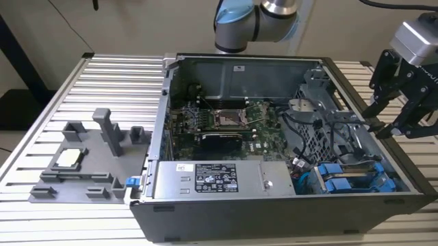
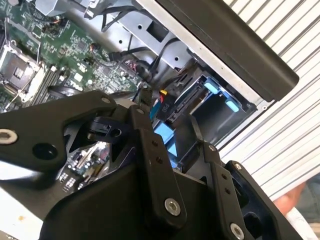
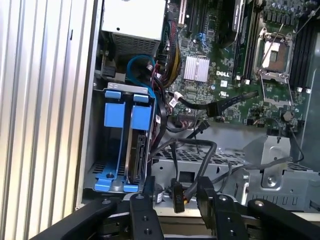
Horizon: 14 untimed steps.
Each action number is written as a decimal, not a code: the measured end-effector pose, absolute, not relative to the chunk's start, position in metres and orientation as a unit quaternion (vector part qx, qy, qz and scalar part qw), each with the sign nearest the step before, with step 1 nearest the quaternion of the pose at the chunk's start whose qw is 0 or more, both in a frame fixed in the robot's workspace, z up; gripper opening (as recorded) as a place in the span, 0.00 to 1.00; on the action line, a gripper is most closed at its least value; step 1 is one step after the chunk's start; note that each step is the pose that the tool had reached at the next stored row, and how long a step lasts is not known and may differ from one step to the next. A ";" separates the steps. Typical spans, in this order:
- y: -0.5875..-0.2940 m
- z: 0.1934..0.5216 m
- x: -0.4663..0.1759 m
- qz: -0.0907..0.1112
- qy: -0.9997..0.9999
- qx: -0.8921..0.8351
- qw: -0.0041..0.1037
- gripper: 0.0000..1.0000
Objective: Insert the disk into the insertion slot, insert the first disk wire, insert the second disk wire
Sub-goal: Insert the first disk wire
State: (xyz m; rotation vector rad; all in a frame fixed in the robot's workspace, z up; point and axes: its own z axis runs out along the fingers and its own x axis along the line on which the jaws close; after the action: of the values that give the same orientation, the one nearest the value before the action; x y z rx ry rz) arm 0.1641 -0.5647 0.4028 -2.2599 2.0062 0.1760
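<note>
**Poised open-handed, first step judged done**

At the rim of the open computer case (image 1: 274, 218), the gripper (image 1: 383, 128), with fingers (image 3: 144, 214) spread well apart and clamped on nothing. In the gap between them, in the first wrist view, a black cable plug (image 3: 176, 192), seemingly clear of both pads. Impossible to tell whether level with the fingertips or deeper in the case.

Ahead of the fingertips and off towards one finger's side, the disk (image 3: 134, 150), standing on edge in the insertion slot (image 3: 98, 167) with its two blue handles (image 3: 141, 117) outermost. Judged fully home. Same blue visible through the finger gap in the second wrist view. No wire seen mated to the disk, though too cluttered there to be sure.

Likely trouble from here:
- Closing on the wrong lead, thanks to the tangle of black cables (image 3: 192, 145) crowded just beyond the fingertips.
- Hooking a loop on one finger and dragging the tangle, or tugging a connector off the motherboard (image 3: 227, 92) further ahead.
- Pinching the plug askew, then meeting the disk's socket tilted: bent contacts or a half-seated joint.
- Clipping the perforated cage (image 3: 190, 162) directly ahead of the fingers, or the case wall outside them, for want of room beside the slot.
- Leaning on the blue handles and easing the disk back out
</note>
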 end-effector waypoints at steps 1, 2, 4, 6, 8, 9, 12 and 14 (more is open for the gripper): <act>-0.565 0.403 0.164 0.058 0.662 -0.745 0.057 0.47; -0.565 0.403 0.164 0.058 0.662 -0.745 0.057 0.47; -0.565 0.403 0.164 0.058 0.662 -0.745 0.058 0.47; -0.565 0.403 0.164 0.055 0.661 -0.746 0.060 0.47; -0.565 0.403 0.165 0.053 0.661 -0.746 0.065 0.47; -0.565 0.403 0.165 0.052 0.661 -0.746 0.065 0.47; -0.565 0.403 0.164 0.052 0.661 -0.746 0.066 0.47; -0.565 0.403 0.164 0.052 0.661 -0.746 0.066 0.47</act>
State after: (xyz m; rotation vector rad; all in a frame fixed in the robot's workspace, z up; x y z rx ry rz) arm 0.1645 -0.5648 0.4027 -2.2494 1.9936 0.1569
